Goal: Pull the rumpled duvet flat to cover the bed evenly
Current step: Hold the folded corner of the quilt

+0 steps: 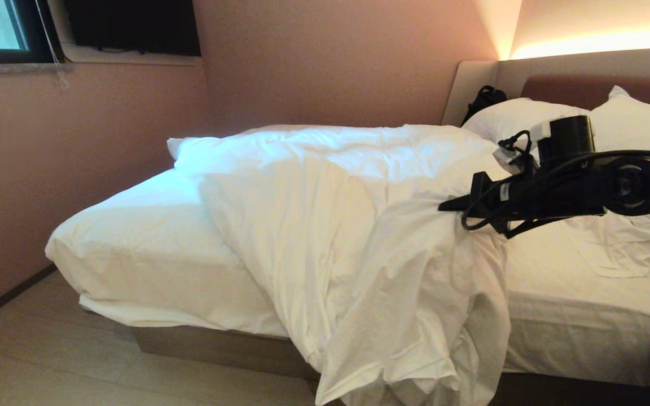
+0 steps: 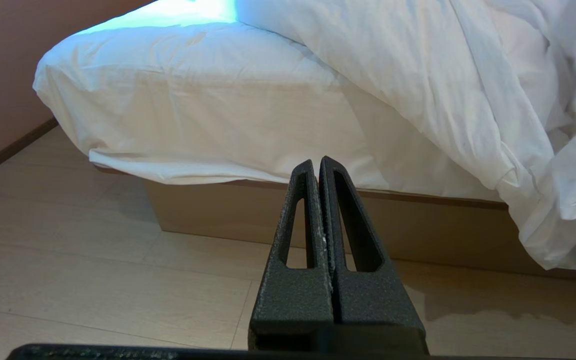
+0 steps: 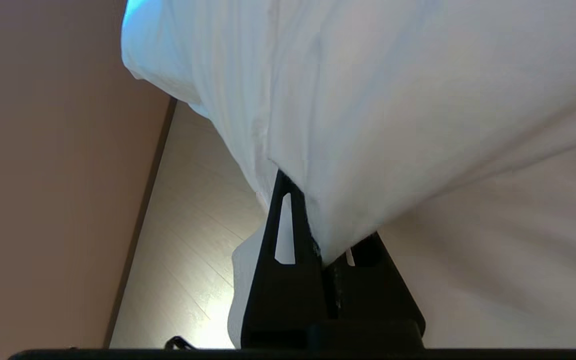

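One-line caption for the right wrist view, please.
Right gripper with jaws shut on a fold of the white duvet, fabric draped over it, wood floor beyond.

The duvet (image 1: 359, 225) is soft, matt white cotton-like cloth, deeply creased and puffy. The fitted sheet (image 1: 150, 237) at centre left is thinner cloth, smoother and finely wrinkled. The bed (image 2: 248, 212) base looks like matt tan wood or laminate. The floor (image 1: 48, 361) at lower left is pale, faintly glossy planks. The left gripper (image 2: 320, 165) has rough, grainy black plastic fingers (image 2: 298, 280)
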Tool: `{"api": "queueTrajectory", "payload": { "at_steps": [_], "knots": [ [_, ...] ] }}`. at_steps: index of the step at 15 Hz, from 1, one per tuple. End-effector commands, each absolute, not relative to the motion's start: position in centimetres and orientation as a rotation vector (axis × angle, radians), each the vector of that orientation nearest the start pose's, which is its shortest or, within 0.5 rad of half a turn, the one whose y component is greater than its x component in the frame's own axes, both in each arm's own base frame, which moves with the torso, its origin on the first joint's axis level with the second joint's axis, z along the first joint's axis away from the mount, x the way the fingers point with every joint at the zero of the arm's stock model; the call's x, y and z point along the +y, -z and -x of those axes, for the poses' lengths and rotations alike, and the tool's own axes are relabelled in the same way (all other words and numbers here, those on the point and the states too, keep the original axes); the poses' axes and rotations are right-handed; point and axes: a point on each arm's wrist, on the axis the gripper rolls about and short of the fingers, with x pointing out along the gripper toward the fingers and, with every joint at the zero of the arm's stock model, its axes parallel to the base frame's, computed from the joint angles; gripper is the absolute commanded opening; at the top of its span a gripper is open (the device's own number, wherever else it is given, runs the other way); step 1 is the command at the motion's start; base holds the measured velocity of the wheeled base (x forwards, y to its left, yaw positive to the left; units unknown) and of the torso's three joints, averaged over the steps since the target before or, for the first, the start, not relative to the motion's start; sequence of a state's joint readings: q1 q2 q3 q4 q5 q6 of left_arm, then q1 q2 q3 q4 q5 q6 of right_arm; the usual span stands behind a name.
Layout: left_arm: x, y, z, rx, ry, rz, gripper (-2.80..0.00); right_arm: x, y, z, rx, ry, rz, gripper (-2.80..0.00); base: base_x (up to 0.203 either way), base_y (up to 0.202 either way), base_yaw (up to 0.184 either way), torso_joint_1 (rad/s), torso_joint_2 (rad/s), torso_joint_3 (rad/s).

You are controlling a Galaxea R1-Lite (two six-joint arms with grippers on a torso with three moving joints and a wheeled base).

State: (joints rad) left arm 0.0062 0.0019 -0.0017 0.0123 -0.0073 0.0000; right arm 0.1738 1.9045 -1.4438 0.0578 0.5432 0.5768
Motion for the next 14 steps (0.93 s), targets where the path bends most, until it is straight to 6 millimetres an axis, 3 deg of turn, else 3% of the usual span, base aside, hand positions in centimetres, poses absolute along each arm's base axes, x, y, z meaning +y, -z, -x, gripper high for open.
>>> {"api": "queueTrajectory", "payload": {
  "at_steps": [1,6,8,14],
  "knots": [
    [0.0,-7.5,2.3,0.012,0.001,0.000,-2.80,8.5,-20.7,-37.8,0.722,-0.517,-0.627,-2.80,0.000,0.000,0.000,0.000,0.00,0.000],
    [0.0,-7.5,2.3,0.012,0.002,0.000,-2.80,10.8,-17.2,-39.2,0.727,-0.361,-0.451,-2.80,0.000,0.000,0.000,0.000,0.00,0.000],
    [0.0,-7.5,2.3,0.012,0.002,0.000,-2.80,11.3,-14.8,-40.1,0.755,-0.279,-0.388,-2.80,0.000,0.000,0.000,0.000,0.00,0.000],
    [0.0,-7.5,2.3,0.012,0.002,0.000,-2.80,11.8,-10.8,-41.7,0.784,-0.216,-0.277,-2.80,0.000,0.000,0.000,0.000,0.00,0.000]
  ]
}}
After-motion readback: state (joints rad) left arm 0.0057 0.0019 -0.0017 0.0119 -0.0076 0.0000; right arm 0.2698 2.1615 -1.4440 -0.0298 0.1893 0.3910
